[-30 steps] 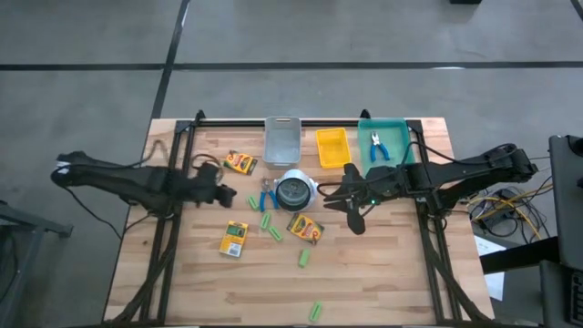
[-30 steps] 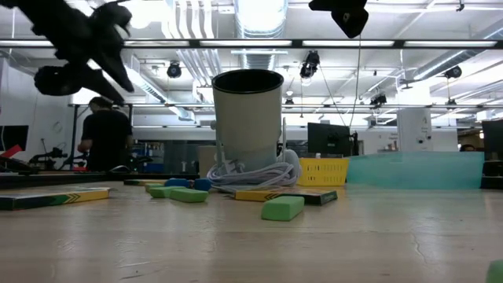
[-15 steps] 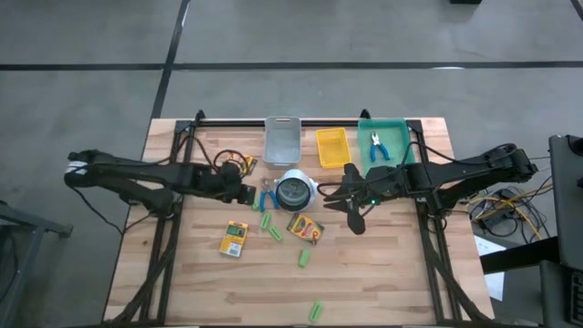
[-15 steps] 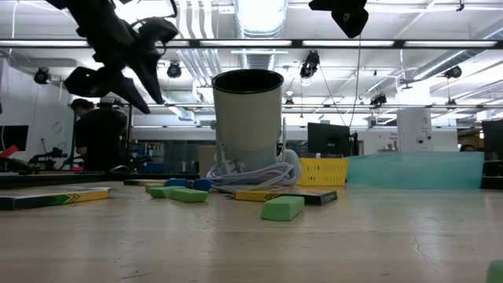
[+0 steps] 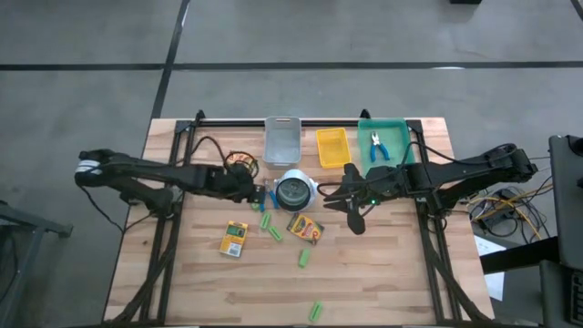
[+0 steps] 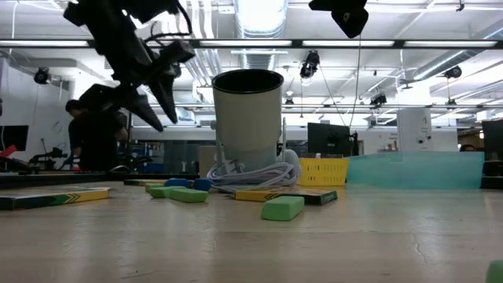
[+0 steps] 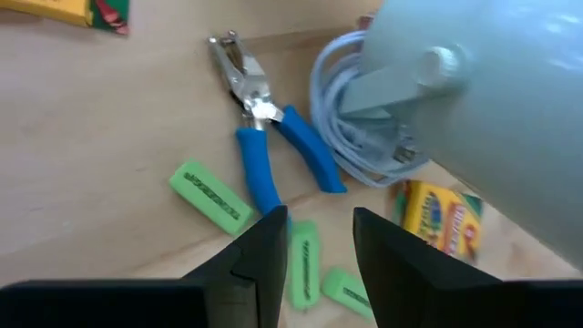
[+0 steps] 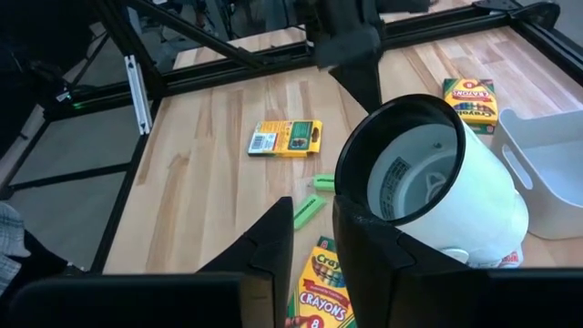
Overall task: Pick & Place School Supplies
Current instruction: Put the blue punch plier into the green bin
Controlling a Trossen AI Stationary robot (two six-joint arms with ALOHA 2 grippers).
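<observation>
Two blue handles of the scissor-like tool point(image 7: 264, 137) are lying on the tabletop point(image 5: 383, 273) under the hovering, part-open, empty left pincer point(image 7: 317, 246); descending, it is risking snagging the coiled cable point(image 7: 351, 137). Right pincer point(image 8: 314, 251) is waiting, nearly closed, empty.

High view looks straight down; low view sits level at tabletop; both share the white kettle point(image 5: 294, 190).
</observation>
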